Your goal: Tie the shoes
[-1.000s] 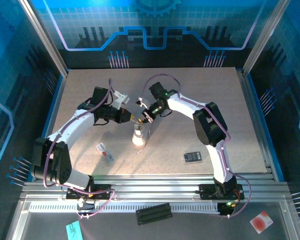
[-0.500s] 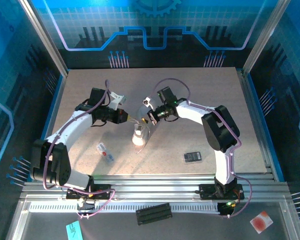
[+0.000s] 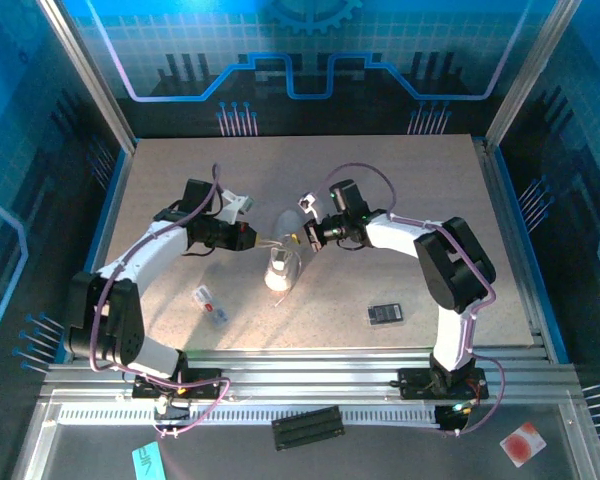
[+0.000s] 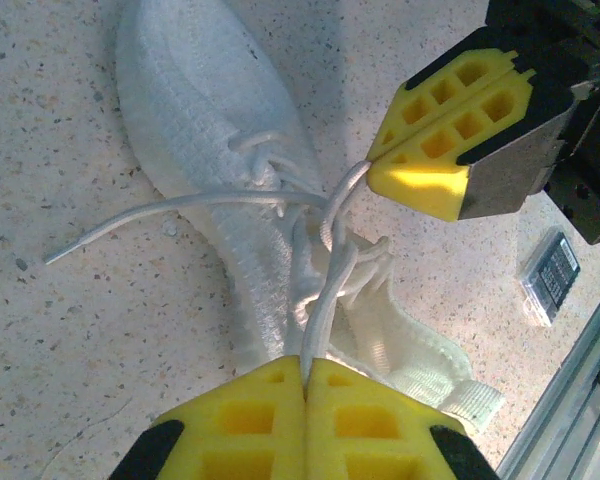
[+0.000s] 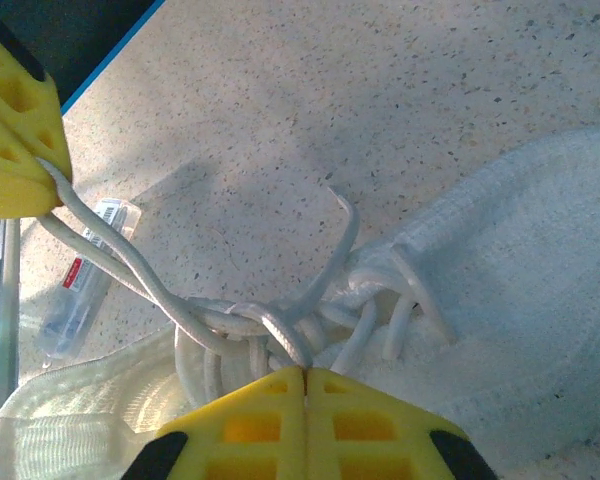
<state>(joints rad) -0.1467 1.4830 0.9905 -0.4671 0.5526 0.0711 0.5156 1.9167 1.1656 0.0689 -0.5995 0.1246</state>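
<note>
While the white tag (image 3: 210,303) lies toward the left of the tabletop (image 3: 180,170), the left end effector (image 3: 252,237) is squeezed fully closed on a strand of the white lace (image 4: 325,290), pinched between its yellow pads (image 4: 250,410). Just right of it, mid-tabletop, the white sneaker (image 3: 277,272) rests on the surface, its laces crossed in a knot above the tongue. Next, the right end effector (image 3: 302,238) is likewise clamped tight on a lace strand. Farther right lies a small black rectangle (image 3: 385,313).
</note>
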